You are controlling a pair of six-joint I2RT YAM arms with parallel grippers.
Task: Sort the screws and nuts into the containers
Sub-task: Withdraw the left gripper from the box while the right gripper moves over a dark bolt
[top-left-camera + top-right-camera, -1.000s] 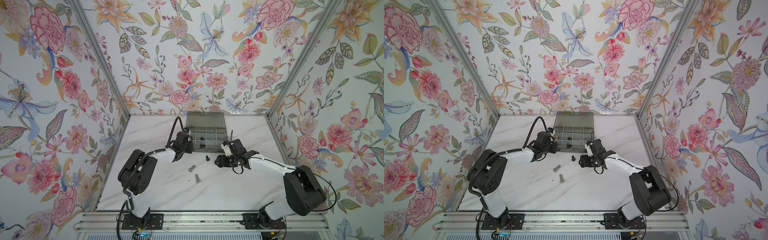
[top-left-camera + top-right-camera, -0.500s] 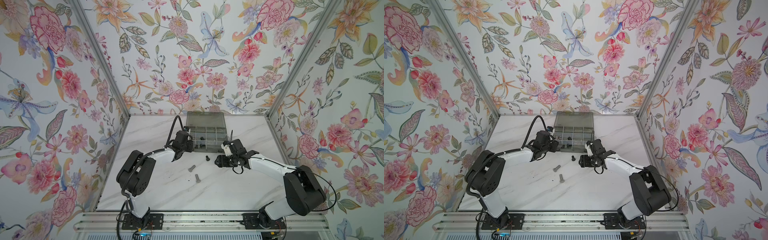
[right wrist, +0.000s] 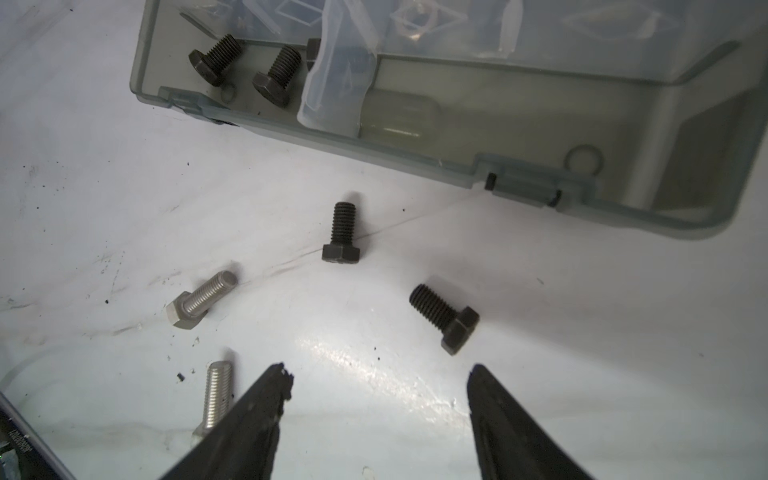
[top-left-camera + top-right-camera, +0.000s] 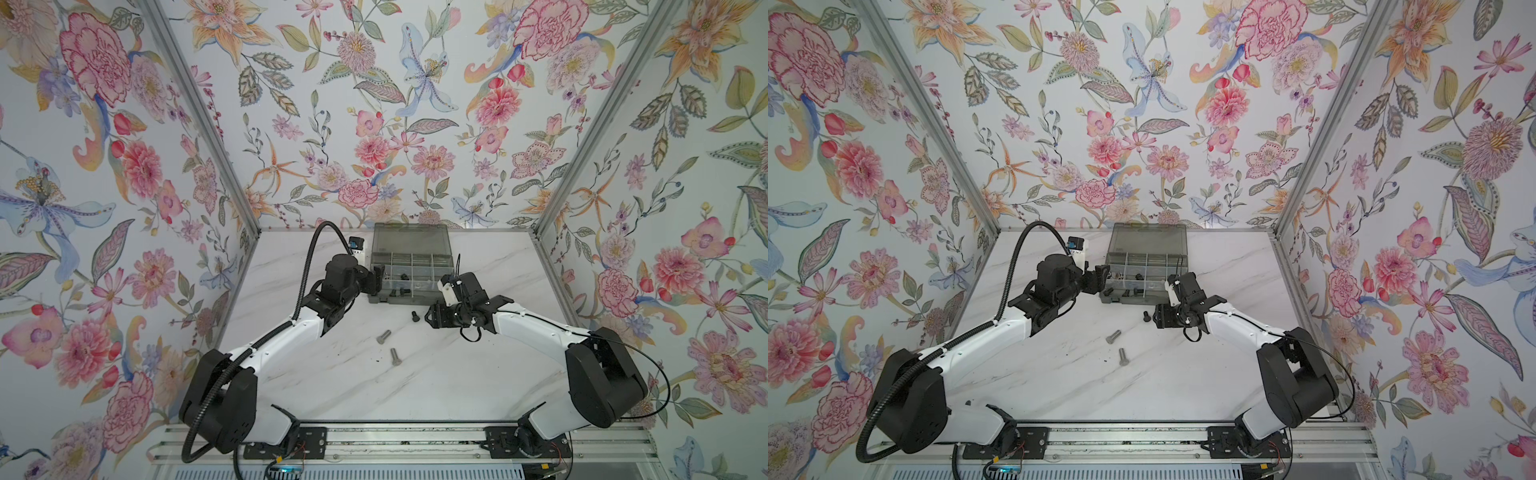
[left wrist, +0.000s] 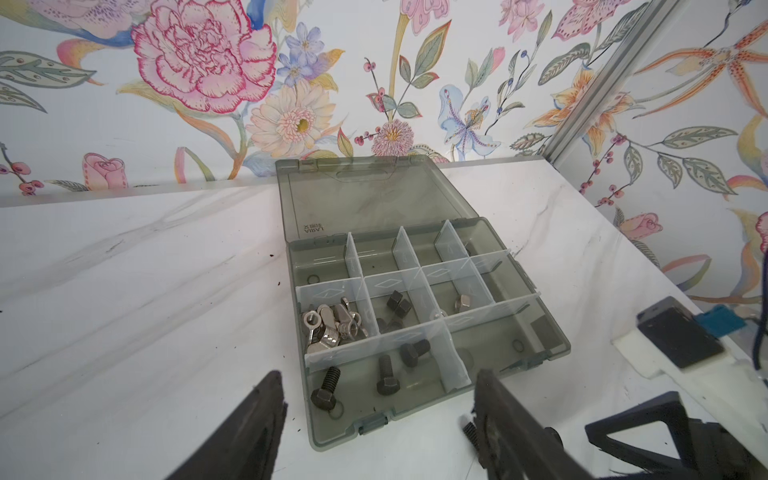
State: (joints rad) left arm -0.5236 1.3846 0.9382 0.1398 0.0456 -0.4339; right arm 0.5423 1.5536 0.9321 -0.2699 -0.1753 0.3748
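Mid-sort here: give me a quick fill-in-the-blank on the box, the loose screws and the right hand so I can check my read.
The lid of the organizer box is ___.
Beside two black screws, the silver screws loose on the table number ___.
The right hand is open and holds ___.
Next to the cell of wing nuts, the hex nuts are coloured ___.
Missing: open; two; nothing; black.

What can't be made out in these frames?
- Right wrist: nearer silver screw, head behind right gripper finger.
- Right wrist: third boxed black screw, mostly behind a divider.
- Both top views: organizer box contents, too small.
- Left wrist: black screw on table, behind left gripper finger.
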